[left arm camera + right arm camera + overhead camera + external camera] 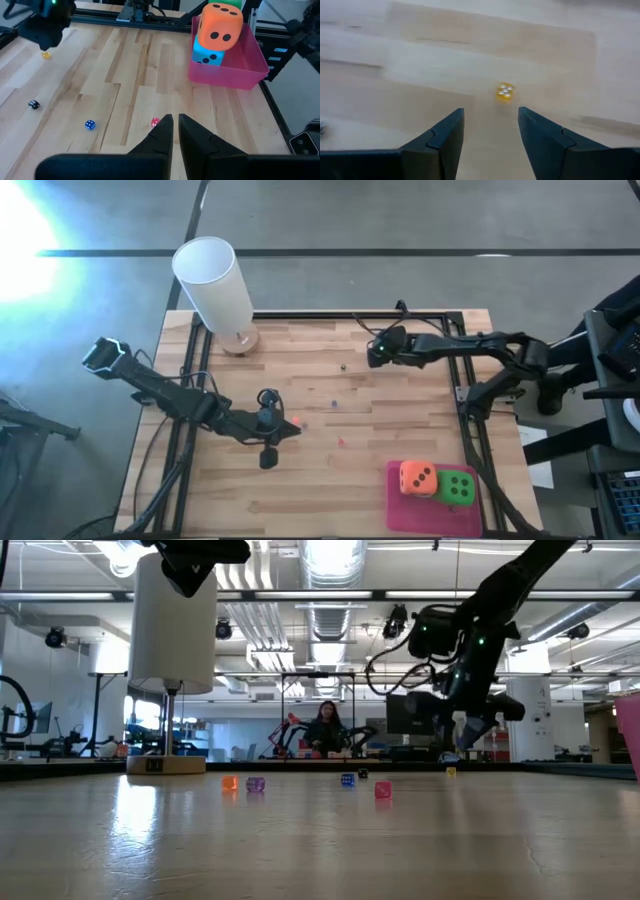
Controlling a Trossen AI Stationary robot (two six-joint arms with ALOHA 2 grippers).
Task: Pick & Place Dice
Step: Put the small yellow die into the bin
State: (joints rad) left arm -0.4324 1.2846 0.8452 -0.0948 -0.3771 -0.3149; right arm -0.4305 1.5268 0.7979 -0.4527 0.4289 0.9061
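Three big soft dice sit in the pink tray (400, 505) at the near right. The orange die (220, 25) rests on the teal die (207, 56), with the green die (458, 487) beside them. Small dice lie loose on the wood: yellow (505, 91), pink (155, 121), blue (90, 125) and black (33, 104). My right gripper (490, 112) hangs open over the far middle of the table, slanting down. The yellow die lies just ahead of its fingers, untouched. My left gripper (176, 119) is shut and holds nothing, above the table's middle near the pink die.
A tall white cylinder (215, 285) stands on a round wooden base at the far left corner. A black frame rail (470, 430) runs along the table's right edge beside the tray. Small dice lie on the wood between the two grippers. A person (325, 730) sits in the room beyond.
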